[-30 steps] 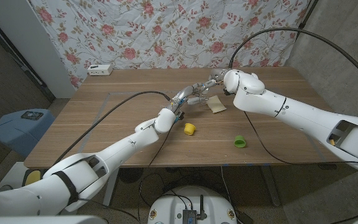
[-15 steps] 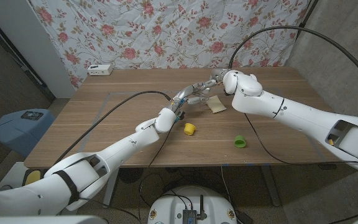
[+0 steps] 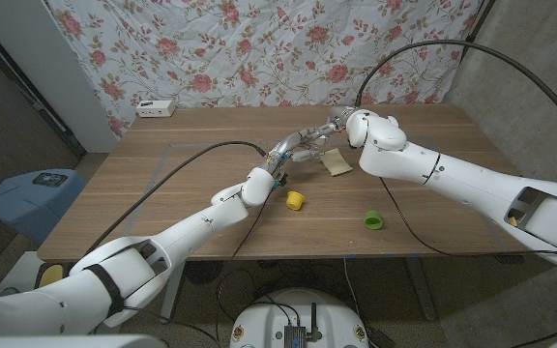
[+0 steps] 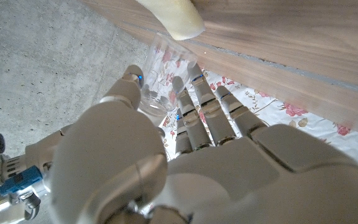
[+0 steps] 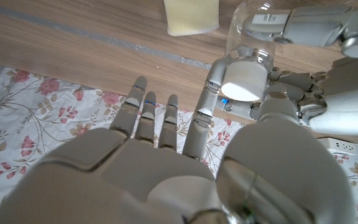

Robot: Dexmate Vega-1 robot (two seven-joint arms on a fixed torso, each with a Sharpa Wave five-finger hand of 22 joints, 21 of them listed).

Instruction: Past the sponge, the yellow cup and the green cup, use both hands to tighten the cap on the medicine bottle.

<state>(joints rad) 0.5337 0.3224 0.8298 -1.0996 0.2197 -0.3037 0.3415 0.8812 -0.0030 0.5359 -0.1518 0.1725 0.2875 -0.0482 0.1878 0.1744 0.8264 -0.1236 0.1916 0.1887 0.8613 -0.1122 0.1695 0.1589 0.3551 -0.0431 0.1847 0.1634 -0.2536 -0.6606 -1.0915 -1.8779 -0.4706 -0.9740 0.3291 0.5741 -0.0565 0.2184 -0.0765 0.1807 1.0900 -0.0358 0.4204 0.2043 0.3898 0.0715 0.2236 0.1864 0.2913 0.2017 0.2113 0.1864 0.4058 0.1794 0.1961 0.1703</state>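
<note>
Left hand [image 5: 303,31] grips clear medicine bottle [image 5: 248,37]; right hand [image 5: 185,143] pinches white cap [image 5: 246,79].

Yellow cup [image 3: 296,199], green cup [image 3: 373,220], floral backdrop [image 3: 259,53], white cap [image 5: 246,81]

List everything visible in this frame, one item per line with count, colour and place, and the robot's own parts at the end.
bottle: 1, clear with a white cap, held up between both hands past the sponge
sponge: 1, pale yellow, on the table just right of the hands
yellow cup: 1, yellow, on the table nearer the robot than the hands
green cup: 1, green, near the table's front edge, right of the yellow cup
table: 1, brown wood
white box: 1, white, far left corner of the table
floral cloth: 1, white with pink flowers, behind the table
blue stool: 1, blue, left of the table
left hand: 1, grey, holds the bottle's body
right hand: 1, grey, at the cap
</note>
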